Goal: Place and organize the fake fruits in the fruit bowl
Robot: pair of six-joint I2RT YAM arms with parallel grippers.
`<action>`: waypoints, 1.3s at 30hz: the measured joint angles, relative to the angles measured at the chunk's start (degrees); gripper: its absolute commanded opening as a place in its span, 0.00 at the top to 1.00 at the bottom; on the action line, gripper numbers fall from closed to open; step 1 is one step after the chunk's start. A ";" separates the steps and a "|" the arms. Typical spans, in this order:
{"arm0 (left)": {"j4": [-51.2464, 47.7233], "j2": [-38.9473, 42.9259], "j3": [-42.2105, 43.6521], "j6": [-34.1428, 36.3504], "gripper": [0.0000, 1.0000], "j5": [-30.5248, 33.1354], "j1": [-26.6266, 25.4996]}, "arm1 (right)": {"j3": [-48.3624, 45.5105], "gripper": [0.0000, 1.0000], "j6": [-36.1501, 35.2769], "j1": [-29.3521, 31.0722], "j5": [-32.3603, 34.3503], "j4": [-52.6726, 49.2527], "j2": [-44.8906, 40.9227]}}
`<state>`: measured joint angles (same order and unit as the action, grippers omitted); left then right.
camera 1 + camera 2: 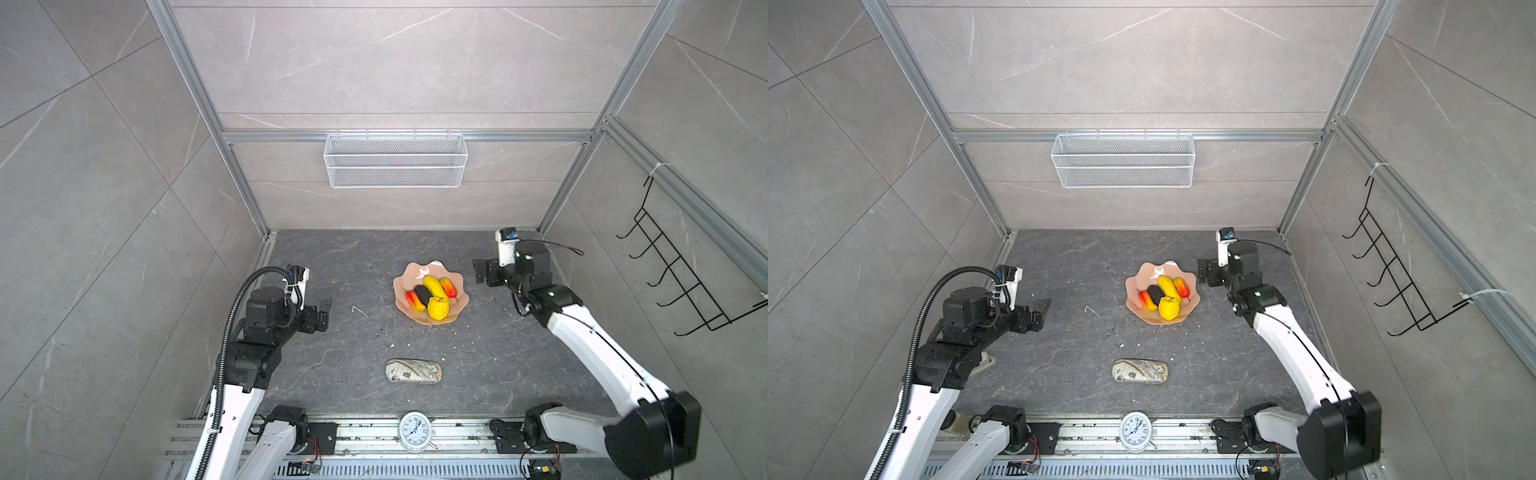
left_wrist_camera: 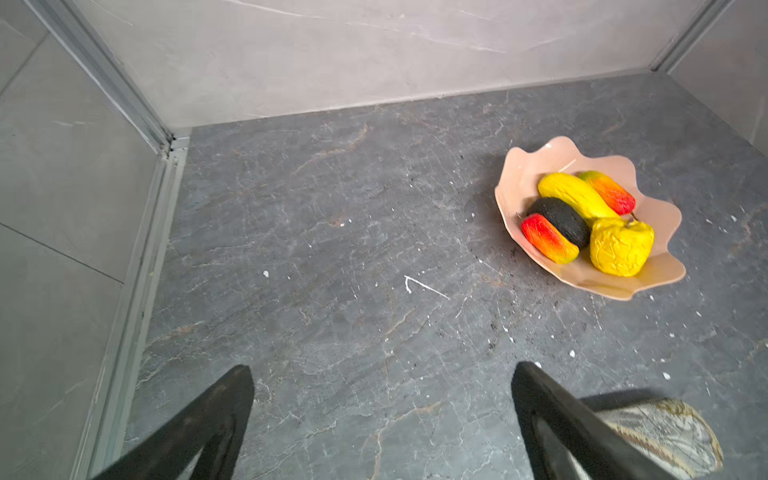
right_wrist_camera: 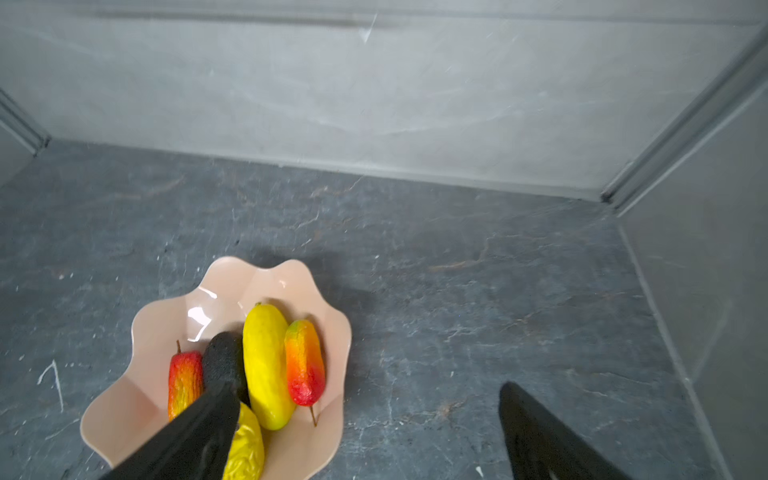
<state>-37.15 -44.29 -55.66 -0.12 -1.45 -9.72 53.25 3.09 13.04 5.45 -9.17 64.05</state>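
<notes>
The peach-pink fruit bowl (image 1: 415, 271) stands mid-table with all the fake fruits in it. A long yellow one (image 1: 434, 286) lies between a black oval one (image 1: 424, 294) and a mango-like one (image 1: 449, 287). A second mango-like one (image 1: 415, 301) lies at the bowl's left, and a bumpy yellow one (image 1: 438, 308) sits at the front. My right gripper (image 1: 477, 271) hangs just right of the bowl, open and empty; in its wrist view the right gripper (image 3: 365, 386) has one finger over the bowl (image 3: 137, 399). My left gripper (image 1: 323, 315) is open and empty, well left of the bowl (image 2: 536, 158).
A beige map-patterned case (image 1: 413, 371) lies near the front of the table. A white clock (image 1: 415, 431) sits on the front rail. A white wire basket (image 1: 395, 160) hangs on the back wall and a black hook rack (image 1: 685, 266) on the right wall.
</notes>
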 measured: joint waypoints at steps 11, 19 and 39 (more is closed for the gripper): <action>32.65 -11.80 21.07 -5.22 0.00 16.85 -4.98 | -28.89 0.00 4.92 -0.74 15.65 23.61 -3.06; 55.23 -18.99 34.29 -3.56 0.00 18.56 5.99 | -31.87 0.00 3.45 -1.42 19.43 40.44 12.02; 80.04 -42.25 34.95 -2.01 0.00 5.68 13.14 | -33.33 0.00 1.79 -9.64 7.43 59.67 22.01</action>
